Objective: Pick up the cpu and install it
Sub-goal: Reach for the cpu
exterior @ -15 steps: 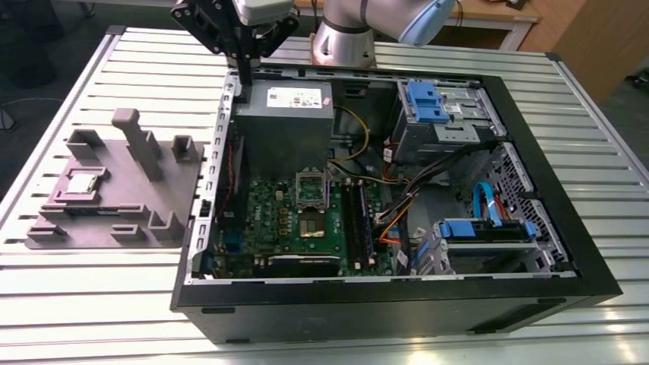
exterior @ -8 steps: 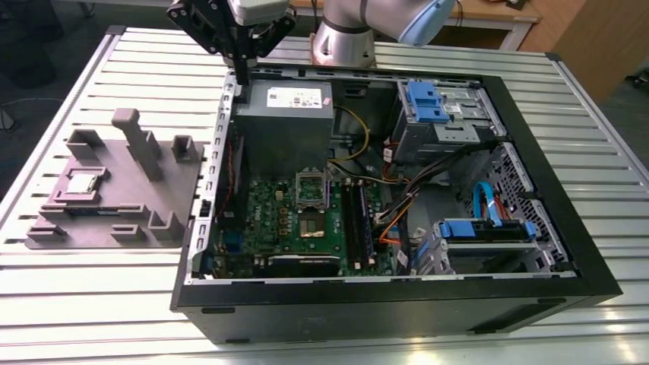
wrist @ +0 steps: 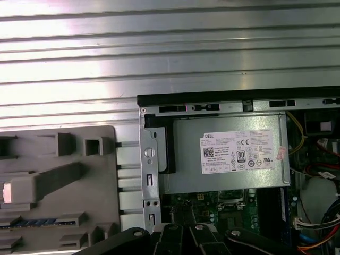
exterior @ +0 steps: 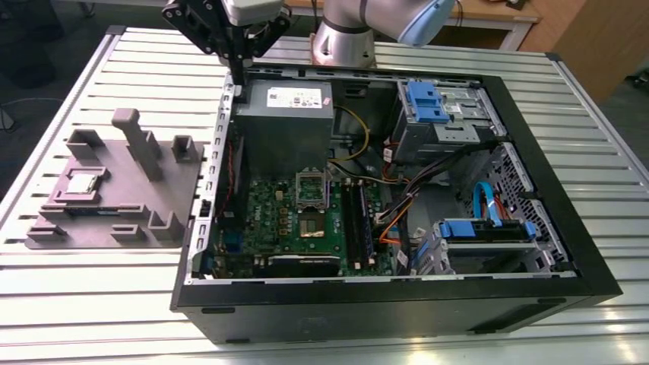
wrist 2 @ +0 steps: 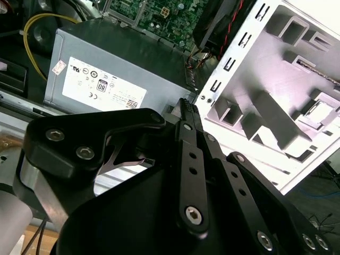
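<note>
Ribbed aluminium bench [exterior: 102,319] carries everything. Open black desktop computer case [exterior: 406,304] lies on it, side panel off. Inside are a large grey metal box with a white label [exterior: 284,125] and a green motherboard [exterior: 294,228] with an open square socket [exterior: 311,190]. A grey plastic fixture tray [exterior: 167,194] sits on the bench just beside the case, on the exterior view's left.

The black linkage-fingered tool [exterior: 240,74] hangs above the case edge next to the grey box. Its fingers are pressed together and hold nothing.

The cpu [exterior: 83,182], a small flat square chip with a dull silver top, lies in a pocket of the tray. It is well apart from both tool and socket, so not picked up yet.

Handling, judged: light, stiff and thin. The smooth metal lid is likely slippery and the underside contacts fragile. Best taken by 2 opposite edges and kept level, with no squeeze on top.

Views: the exterior view gives cpu, socket and full layout. Both wrist views show the box label [wrist: 239,151] close up, plus tray blocks. The second wrist view adds the closed tool tip [wrist 2: 186,106] and its linkages.
</note>
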Controlling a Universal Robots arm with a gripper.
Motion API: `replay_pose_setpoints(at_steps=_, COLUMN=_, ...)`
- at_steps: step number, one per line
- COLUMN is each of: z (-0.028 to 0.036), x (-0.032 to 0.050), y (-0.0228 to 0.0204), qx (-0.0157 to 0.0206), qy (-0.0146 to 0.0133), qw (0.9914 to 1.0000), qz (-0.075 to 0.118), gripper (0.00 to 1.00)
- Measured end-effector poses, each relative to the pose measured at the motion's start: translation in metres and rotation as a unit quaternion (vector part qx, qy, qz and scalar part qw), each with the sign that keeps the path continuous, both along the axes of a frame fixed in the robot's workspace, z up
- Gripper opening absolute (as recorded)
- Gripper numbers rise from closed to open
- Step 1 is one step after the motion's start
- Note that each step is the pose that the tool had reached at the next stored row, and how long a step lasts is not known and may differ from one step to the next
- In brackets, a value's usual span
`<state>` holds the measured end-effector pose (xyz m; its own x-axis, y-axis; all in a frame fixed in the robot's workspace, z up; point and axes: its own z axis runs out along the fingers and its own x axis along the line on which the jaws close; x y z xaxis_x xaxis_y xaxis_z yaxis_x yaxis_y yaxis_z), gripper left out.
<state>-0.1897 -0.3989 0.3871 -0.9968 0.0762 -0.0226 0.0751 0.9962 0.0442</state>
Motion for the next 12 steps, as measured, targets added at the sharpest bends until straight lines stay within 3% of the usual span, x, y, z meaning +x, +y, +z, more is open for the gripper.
replay_pose_setpoints(at_steps=12, z=-0.0006, x=-0.0027, y=0.0000, qx=0.0000, qy=0.0006, qw=1.00000, qz=0.000, gripper=0.11)
